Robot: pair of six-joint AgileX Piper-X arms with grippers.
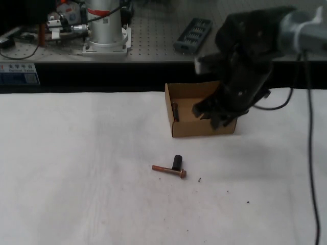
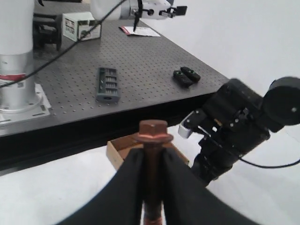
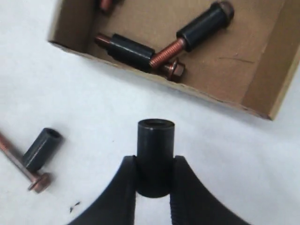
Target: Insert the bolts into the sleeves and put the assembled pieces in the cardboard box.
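Right tool (image 3: 155, 164) grips sleeve (image 3: 155, 138), left tool (image 2: 151, 161) bolt (image 2: 152, 132); cardboard box (image 3: 225, 65) holds sleeved bolts (image 3: 129, 50)

The left tool (image 2: 151, 164) had its 2 black fingers (image 2: 129, 183) closed on a bolt (image 2: 152, 133), which stood with its head uppermost. The right tool (image 3: 154, 171) pinched a sleeve (image 3: 155, 138) between its 2 fingers, with the open bore facing the wrist camera. The right arm (image 1: 244, 76) reached in from the right, its wrist angled downward.

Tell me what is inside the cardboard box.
The cardboard box holds a sleeved bolt touching a second sleeved bolt, plus a third bolt's end; its remainder lies out of frame.
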